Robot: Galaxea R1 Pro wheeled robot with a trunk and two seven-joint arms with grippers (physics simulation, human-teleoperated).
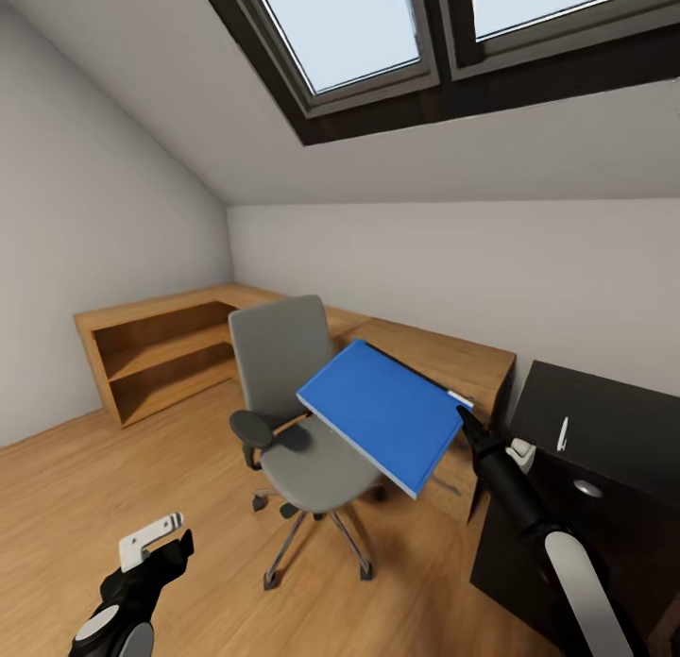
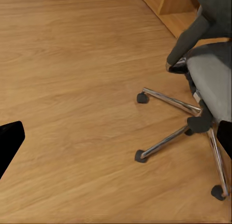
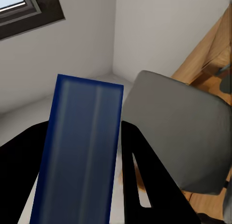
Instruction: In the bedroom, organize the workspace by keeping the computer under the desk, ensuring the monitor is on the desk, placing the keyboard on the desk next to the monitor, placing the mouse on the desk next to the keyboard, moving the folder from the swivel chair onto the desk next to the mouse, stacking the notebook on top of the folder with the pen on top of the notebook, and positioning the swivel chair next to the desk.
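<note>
My right gripper (image 1: 463, 417) is shut on the corner of a blue folder (image 1: 385, 412), holding it tilted in the air above the seat of the grey swivel chair (image 1: 283, 355). In the right wrist view the folder (image 3: 82, 118) runs between the black fingers (image 3: 145, 175), with the chair back (image 3: 179, 132) beyond. The dark desk (image 1: 614, 421) stands at the right, with a white pen (image 1: 563, 433) on it and a small grey oval handle (image 1: 587, 488) on its front. My left gripper (image 1: 165, 542) hangs open low at the left, above the floor beside the chair's base (image 2: 179, 132).
A low wooden shelf unit (image 1: 161, 345) lines the left wall and continues as a wooden bench (image 1: 444, 355) behind the chair. The sloped ceiling with a skylight (image 1: 359, 34) is overhead. Wooden floor (image 1: 113, 468) spreads to the left of the chair.
</note>
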